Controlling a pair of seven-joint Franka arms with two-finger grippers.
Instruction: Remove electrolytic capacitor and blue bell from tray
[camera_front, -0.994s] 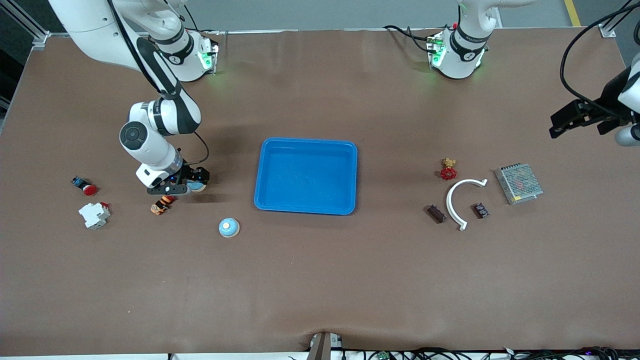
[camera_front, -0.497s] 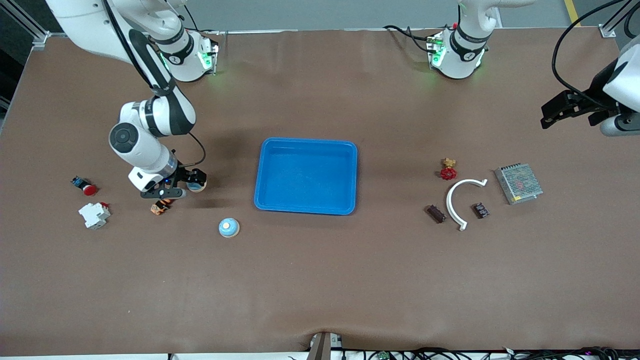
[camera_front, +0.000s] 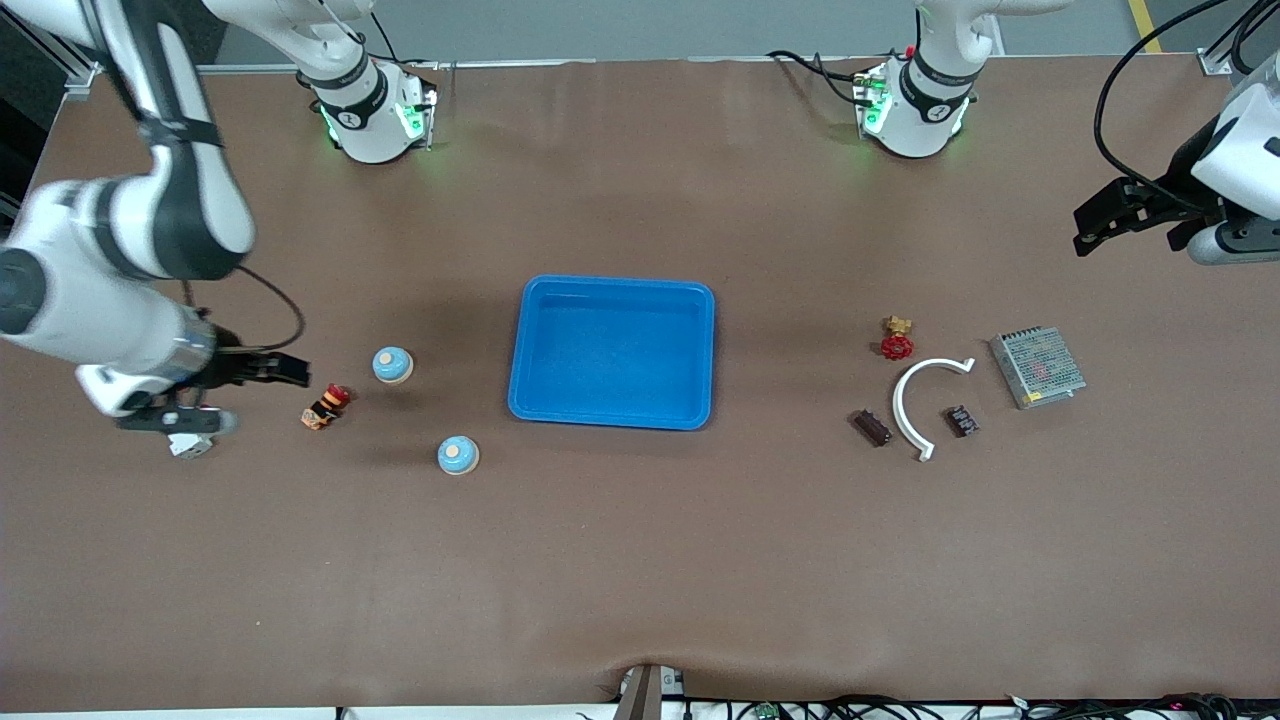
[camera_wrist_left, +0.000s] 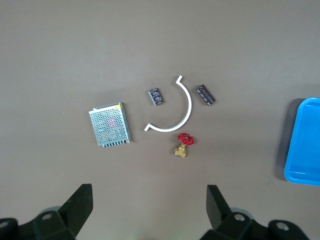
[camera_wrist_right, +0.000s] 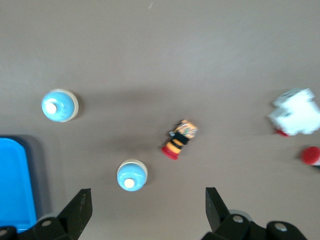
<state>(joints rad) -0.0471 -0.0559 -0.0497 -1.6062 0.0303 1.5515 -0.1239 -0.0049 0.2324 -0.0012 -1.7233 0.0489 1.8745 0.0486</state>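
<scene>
Bell (camera_front: 393, 365), capacitor (camera_front: 872, 427): no legible labels

A tray (camera_front: 611, 352) sits mid-desk (camera_front: 640, 560). Toward the right arm's end lie two bells: one bell (camera_front: 393, 365) beside the tray, the other bell (camera_front: 458, 455) nearer the camera. Toward the left arm's end a curved strip (camera_front: 912, 400) lies between two capacitors (camera_front: 872, 427), near a valve (camera_front: 897, 340) and a mesh box (camera_front: 1037, 367).
</scene>
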